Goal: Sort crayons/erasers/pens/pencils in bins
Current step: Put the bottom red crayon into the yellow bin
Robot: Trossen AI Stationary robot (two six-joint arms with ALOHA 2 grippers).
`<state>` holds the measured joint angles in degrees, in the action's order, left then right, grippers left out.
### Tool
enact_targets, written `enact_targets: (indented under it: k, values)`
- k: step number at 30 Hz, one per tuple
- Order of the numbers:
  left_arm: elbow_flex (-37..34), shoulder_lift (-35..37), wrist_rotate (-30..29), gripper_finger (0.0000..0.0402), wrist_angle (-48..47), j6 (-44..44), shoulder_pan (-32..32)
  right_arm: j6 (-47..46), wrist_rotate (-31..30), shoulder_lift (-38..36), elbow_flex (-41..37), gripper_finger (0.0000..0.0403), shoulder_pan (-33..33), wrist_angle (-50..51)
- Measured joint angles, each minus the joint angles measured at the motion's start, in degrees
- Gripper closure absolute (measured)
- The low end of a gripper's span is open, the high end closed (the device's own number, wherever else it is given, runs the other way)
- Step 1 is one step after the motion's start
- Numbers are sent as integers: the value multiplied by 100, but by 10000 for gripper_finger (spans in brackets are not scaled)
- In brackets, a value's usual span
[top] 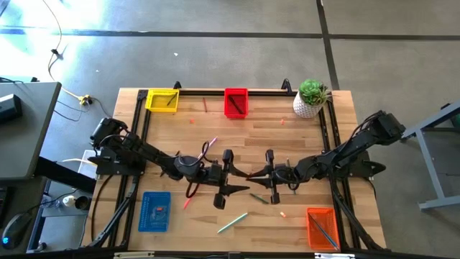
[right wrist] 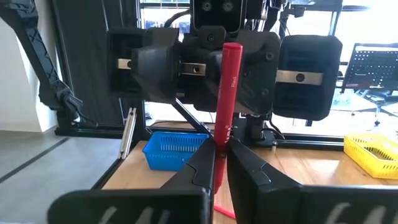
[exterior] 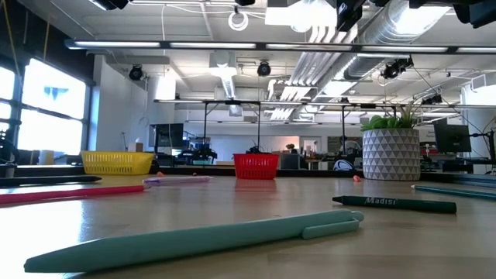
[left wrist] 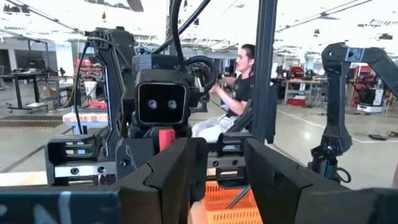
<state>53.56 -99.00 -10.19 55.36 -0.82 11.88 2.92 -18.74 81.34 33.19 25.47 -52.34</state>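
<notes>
High view first: the two arms are met nose to nose at the middle of the desk [top: 287,137], left hand [top: 228,167] on the picture's left of centre, right hand [top: 271,167] just right of it. In the right wrist view a red pen [right wrist: 227,112] is seen clenched upright between the right hand's fingers [right wrist: 202,169], with the left hand's released, wide-apart jaws facing it from just beyond. So a handover is probably being set up, though that's only a guess.

As for progress, it's roughly partway. Something thin is already lying in the yellow bin [top: 162,99] at the upper left, the red bin [top: 236,102] at top centre holds a dark stick or two, the blue bin [top: 154,211] at lower left has a small item in it, and the orange bin [top: 322,227] at lower right holds a pen-like thing; what exactly each one is can't be told from up there.

Plenty is left loose, too. A teal pen [exterior: 194,239] and a dark green crayon [exterior: 395,204] are seen lying in the foreground of the low view, a pinkish-red pencil [exterior: 70,193] at the left. The plant pot [top: 309,101] at the upper right is not part of it.
</notes>
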Motion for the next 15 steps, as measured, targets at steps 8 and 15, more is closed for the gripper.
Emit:
enact_targets:
  k: [8, 15]
  values:
    - [-6, 22, -189, 250, -212, -281, 146, 18, -92, 0, 7, 391, 9, 68]
    - [-13, 284, -777, 250, -635, -607, 299, 16, -226, -7, 15, 391, 11, 111]
